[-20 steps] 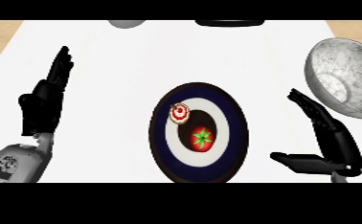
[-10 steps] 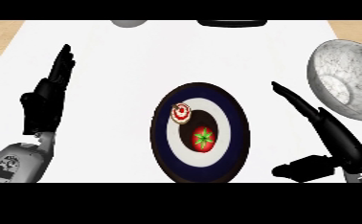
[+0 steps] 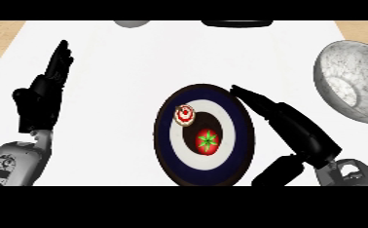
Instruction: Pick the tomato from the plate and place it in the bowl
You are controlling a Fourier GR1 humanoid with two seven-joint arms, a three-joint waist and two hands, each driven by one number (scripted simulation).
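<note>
The tomato (image 3: 207, 141) lies on the plate (image 3: 237, 161), ungrasped, the right robot hand (image 3: 287, 124) beside it with fingers straight, the bowl (image 3: 345, 85) waiting.

No legible text, labels, brands or numbers in the head view. Plate (image 3: 167, 139) carries only concentric dark blue and white rings, no lettering. Bowl (image 3: 345, 83) shows grey mottling only.

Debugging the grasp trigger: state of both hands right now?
Left hand: open, holding nothing, resting at the left edge.
Right hand: open, holding nothing, fingers straight beside the plate; tomato untouched.
</note>
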